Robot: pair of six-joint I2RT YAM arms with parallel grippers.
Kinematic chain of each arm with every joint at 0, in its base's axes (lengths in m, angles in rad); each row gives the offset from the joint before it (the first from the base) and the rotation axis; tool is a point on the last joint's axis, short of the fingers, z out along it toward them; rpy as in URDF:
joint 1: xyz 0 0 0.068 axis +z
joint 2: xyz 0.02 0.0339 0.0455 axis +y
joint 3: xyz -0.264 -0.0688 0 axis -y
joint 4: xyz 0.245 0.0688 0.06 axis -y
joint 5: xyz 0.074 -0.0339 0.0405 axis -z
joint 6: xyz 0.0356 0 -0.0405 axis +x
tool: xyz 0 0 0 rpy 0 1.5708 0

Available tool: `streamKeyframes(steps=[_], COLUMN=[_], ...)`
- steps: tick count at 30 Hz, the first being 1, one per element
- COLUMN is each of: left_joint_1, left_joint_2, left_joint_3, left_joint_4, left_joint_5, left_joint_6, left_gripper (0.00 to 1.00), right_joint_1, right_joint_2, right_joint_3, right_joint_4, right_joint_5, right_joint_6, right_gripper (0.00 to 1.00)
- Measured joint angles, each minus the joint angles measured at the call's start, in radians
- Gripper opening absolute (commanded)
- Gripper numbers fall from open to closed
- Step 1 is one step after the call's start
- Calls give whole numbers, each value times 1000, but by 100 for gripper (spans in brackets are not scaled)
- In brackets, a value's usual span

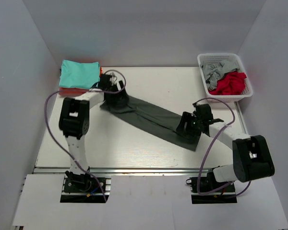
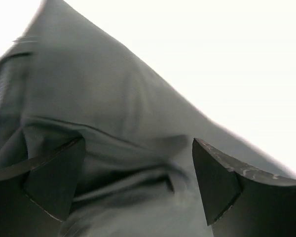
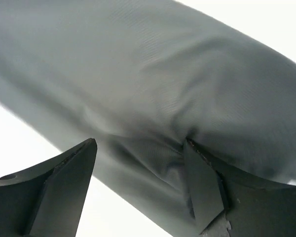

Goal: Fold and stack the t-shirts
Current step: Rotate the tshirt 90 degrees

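The dark charcoal grey t-shirt (image 1: 151, 119) lies on the table as a long folded strip, running diagonally from upper left to lower right. My left gripper (image 1: 116, 97) is over its upper-left end. In the left wrist view it (image 2: 138, 144) is open, with wrinkled grey cloth (image 2: 103, 98) under and between the fingers. My right gripper (image 1: 190, 126) is at the strip's lower-right end. In the right wrist view it (image 3: 140, 144) is open, one finger (image 3: 202, 187) is pressed against a fold of the cloth (image 3: 153, 74), and the other's tip is over the cloth near its edge.
A folded teal t-shirt (image 1: 78, 73) lies on an orange one (image 1: 68, 90) at the back left, close to the left of the left gripper. A white mesh basket (image 1: 204, 61) at the back right holds a light grey t-shirt (image 1: 215, 71) and a red t-shirt (image 1: 229, 83).
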Motion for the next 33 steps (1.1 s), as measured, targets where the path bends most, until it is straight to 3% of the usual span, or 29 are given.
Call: streamKeyframes(steps=[4, 8, 10, 16, 23, 25, 33], left_joint_1=[-2, -10, -13, -29, -43, -44, -51], left_joint_2=[288, 612, 702, 824, 860, 863, 862], left_joint_3=[415, 896, 1006, 1099, 1113, 1114, 1113], left_joint_4=[-7, -7, 53, 260, 364, 371, 385], left_joint_5=[45, 156, 228, 351, 332, 318, 223], left_joint_6=[34, 42, 11, -108, -155, -162, -177], left_gripper=[100, 100, 100, 100, 100, 100, 100], right_joint_1=[137, 311, 383, 580, 741, 769, 820], right_joint_2=[-83, -78, -32, 171, 274, 302, 294], right_joint_3=[-59, -60, -37, 98, 203, 230, 262], right_joint_4=[-46, -79, -60, 22, 45, 43, 33], right_joint_5=[-101, -225, -298, -455, -562, -578, -503], right_joint_6=[-42, -113, -158, -259, -311, -318, -324], right_gripper=[85, 85, 83, 82, 84, 90, 90])
